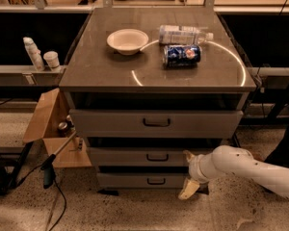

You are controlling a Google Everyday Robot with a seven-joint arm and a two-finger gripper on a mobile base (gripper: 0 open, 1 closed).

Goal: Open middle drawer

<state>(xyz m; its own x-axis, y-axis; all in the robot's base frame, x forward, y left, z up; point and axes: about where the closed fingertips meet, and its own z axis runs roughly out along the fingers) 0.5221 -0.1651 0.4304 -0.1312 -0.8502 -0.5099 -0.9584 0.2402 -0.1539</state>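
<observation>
The grey cabinet has three drawers. The middle drawer (135, 157) is shut, with a small dark bar handle (157, 157) at its centre. The tallest drawer (111, 123) is above it and the shortest drawer (125, 180) below. My gripper (187, 173), on a white arm (250, 167) coming in from the right, is in front of the right part of the middle and bottom drawers, a little right of the handle. Its fingers are spread apart, one fingertip (188, 154) up at the middle drawer's front and one (188, 189) down near the floor. It holds nothing.
On the cabinet top (101, 66) lie a white bowl (127, 40), a clear plastic bottle (183, 33) and a blue can (181, 55). A cardboard box (48, 129) stands at the left with a cable (48, 172) on the floor. Containers (38, 57) stand on a left shelf.
</observation>
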